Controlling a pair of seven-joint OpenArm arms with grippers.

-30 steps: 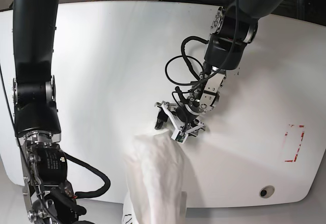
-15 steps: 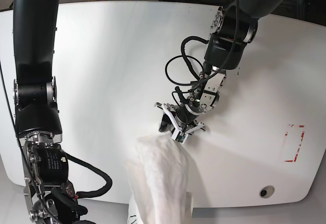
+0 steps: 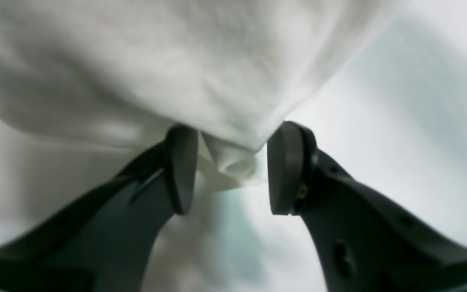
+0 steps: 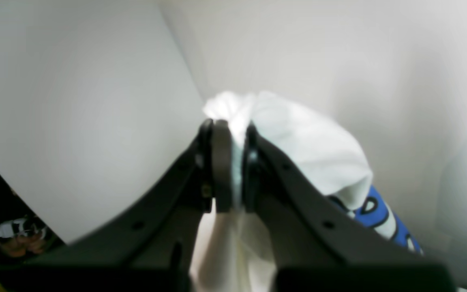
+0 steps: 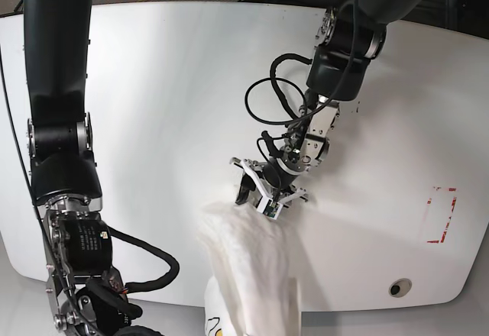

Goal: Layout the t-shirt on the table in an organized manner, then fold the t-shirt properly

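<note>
One t-shirt (image 5: 248,263) hangs bunched over the near edge of the counter (image 5: 168,107), its upper end just below the left pincer (image 5: 266,198), whose two pads (image 3: 181,166) stand apart around a small fold of white cloth without pressing it. The right pincer (image 4: 229,162) is clamped together on another bunch of the same shirt. Well off to one side of the left pincer lie one red tape rectangle (image 5: 442,214) and one round grommet hole (image 5: 399,287); a black cable loop (image 5: 267,103) curls just behind its wrist.

1. The t-shirt (image 4: 383,221): the right wrist view shows part of a blue print with dark outlines. The shapes are possibly letters, but the view is blurred and no character can be read.
2. The table (image 5: 176,84): a red rectangle outline (image 5: 441,215) carries no text.
3. No other legible text, label or number appears.
</note>
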